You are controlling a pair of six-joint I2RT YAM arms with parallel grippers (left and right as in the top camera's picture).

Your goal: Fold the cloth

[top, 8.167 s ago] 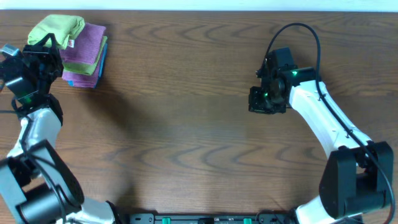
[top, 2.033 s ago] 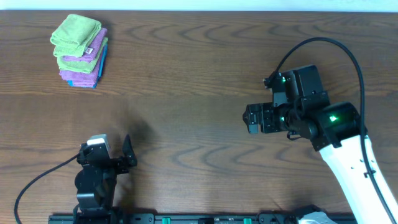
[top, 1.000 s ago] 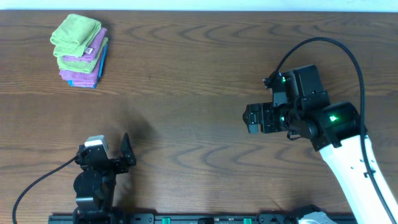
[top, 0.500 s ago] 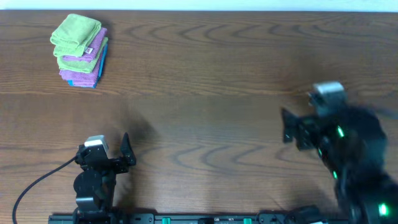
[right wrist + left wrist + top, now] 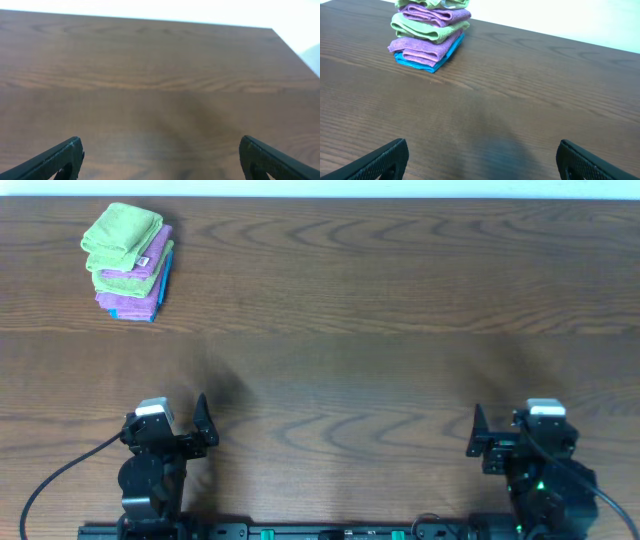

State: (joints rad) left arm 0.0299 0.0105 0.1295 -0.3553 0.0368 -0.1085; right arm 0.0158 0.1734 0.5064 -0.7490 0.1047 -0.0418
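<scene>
Two arms sit folded at the near edge of the wooden worktop [image 5: 350,330] in the overhead view, the left arm [image 5: 150,470] at the near left and the right arm [image 5: 535,465] at the near right, well apart from each other. The stack of folded cloths [image 5: 128,265] lies in the far left corner, well away from both arms. A green cloth [image 5: 122,228] is on top, with purple, green and purple layers under it and a blue one at the bottom. Both sets of jaws are spread wide.

The left wrist view looks across the worktop toward the same stack, which sits at the upper left with its top cut off by the edge of the picture. Its layers lie flat on one another, and the blue bottom cloth rests on the wood. The left jaws stand wide open: only the tips of the two dark fingers [image 5: 385,160] show, one in each lower corner, with bare wood between them and nothing in their hold. The stack is well beyond the fingertips and not touching them.

The right wrist view shows wood grain running to the far edge of the worktop, with its far right corner visible at the upper right. The right jaws are also spread wide, with one dark fingertip [image 5: 57,159] in each lower corner, and they grip nothing.
</scene>
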